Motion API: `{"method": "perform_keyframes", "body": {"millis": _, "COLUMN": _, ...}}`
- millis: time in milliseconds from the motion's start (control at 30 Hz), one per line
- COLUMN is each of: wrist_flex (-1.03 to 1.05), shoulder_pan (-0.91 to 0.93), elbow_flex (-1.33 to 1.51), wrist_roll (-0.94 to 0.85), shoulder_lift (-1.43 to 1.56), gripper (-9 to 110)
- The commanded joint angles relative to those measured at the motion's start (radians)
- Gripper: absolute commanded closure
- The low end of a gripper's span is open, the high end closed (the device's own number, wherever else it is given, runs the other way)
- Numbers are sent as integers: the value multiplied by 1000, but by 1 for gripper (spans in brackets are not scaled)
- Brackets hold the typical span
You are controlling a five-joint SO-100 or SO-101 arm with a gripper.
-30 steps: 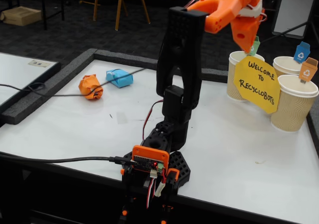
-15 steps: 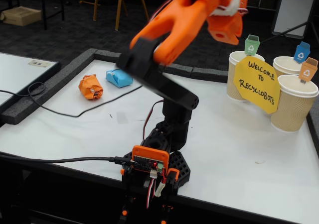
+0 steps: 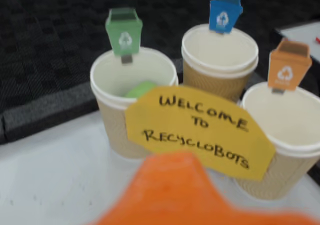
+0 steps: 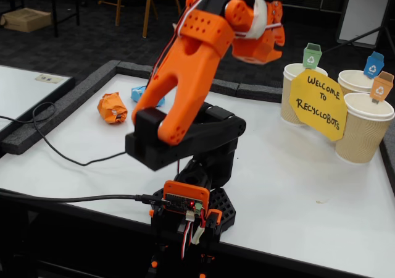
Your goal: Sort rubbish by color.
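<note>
Three ribbed paper cups (image 4: 364, 130), three bin tags (image 3: 124, 32), one yellow sign (image 4: 318, 104), two paper wads (image 4: 112, 107).

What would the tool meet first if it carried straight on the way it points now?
Probably the yellow welcome sign fronting the three cups: in the wrist view it sits dead ahead of the orange tool. Depth is unclear, and the tool is high, so it might pass above.

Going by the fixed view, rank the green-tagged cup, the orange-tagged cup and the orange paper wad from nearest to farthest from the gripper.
1. Green-tagged cup, just right of the gripper.
2. Orange-tagged cup, farther right at the table's edge.
3. Orange paper wad, far left across the table.
</note>
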Motion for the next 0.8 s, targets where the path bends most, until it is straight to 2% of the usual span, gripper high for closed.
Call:
{"method": "perform_keyframes", "body": {"millis": 0, "wrist_flex": 0, "shoulder_pan": 5, "elbow_flex": 8, "wrist_roll": -21, "shoulder_lift": 52, "gripper": 101}}
{"method": "perform_keyframes", "body": {"millis": 300, "wrist_flex": -40, "shoulder_pan": -52, "elbow_flex": 80, "wrist_roll": -21, "shoulder_lift": 80, "gripper": 101}}
{"method": "perform_keyframes", "body": {"millis": 767, "wrist_flex": -87, "shoulder_pan": -400, "elbow_flex": 195, "wrist_roll": -23, "shoulder_lift": 78, "gripper": 101}}
